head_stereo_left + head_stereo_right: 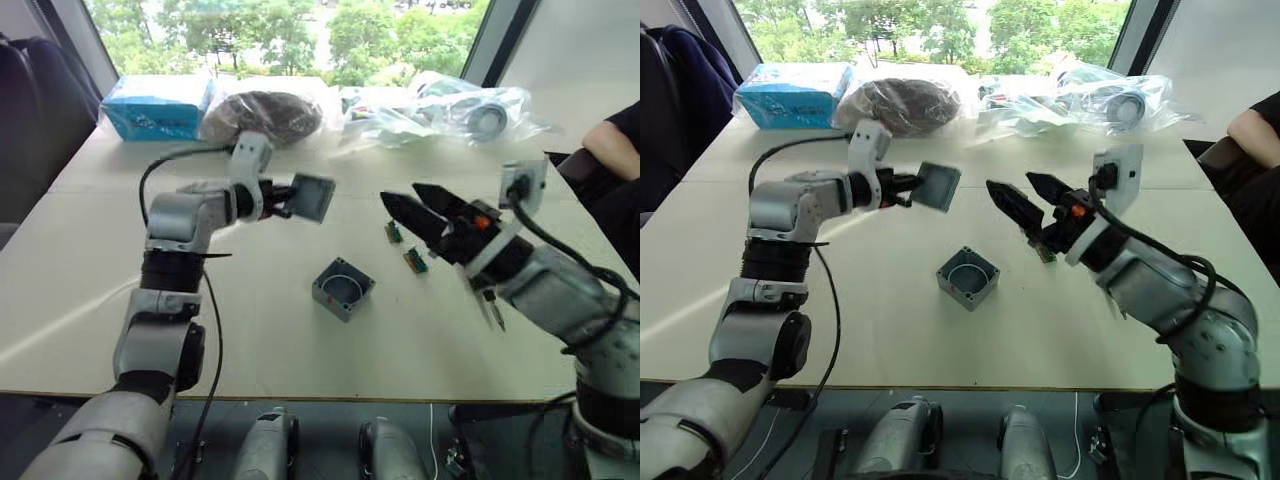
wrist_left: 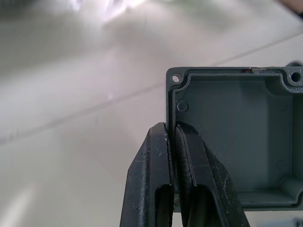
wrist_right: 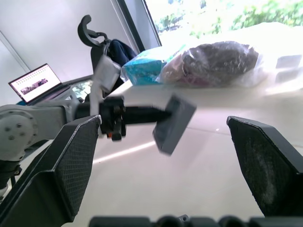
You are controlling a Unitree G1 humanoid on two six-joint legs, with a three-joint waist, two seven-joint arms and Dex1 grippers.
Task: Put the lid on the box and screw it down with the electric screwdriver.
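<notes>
One grey lid [image 1: 313, 196] is up in the air, pinched by its edge between the two black fingers of the left gripper [image 1: 283, 198]. The wrist camera shows those fingers pressed together on the lid's rim, with the hollow side and a corner screw hole in plain sight. The lid hangs tilted, above the table [image 1: 90, 300] and behind the box [image 1: 342, 288].

The box sits open on the table, mouth up, with a wire loop inside. It is apart from both grippers.

The right gripper [image 1: 414, 205] hovers beside the box with its fingers spread wide and nothing in them. Two small green parts [image 1: 416, 262] lie on the table just under it.

The step in hand looks like bringing the lid to the right gripper. Next, the lid likely needs to be brought between the right gripper's open fingers, gripped by them, and let go by the left gripper. I cannot pick out the electric screwdriver for sure. A person's arm [image 1: 612, 143] rests at the far right edge.
</notes>
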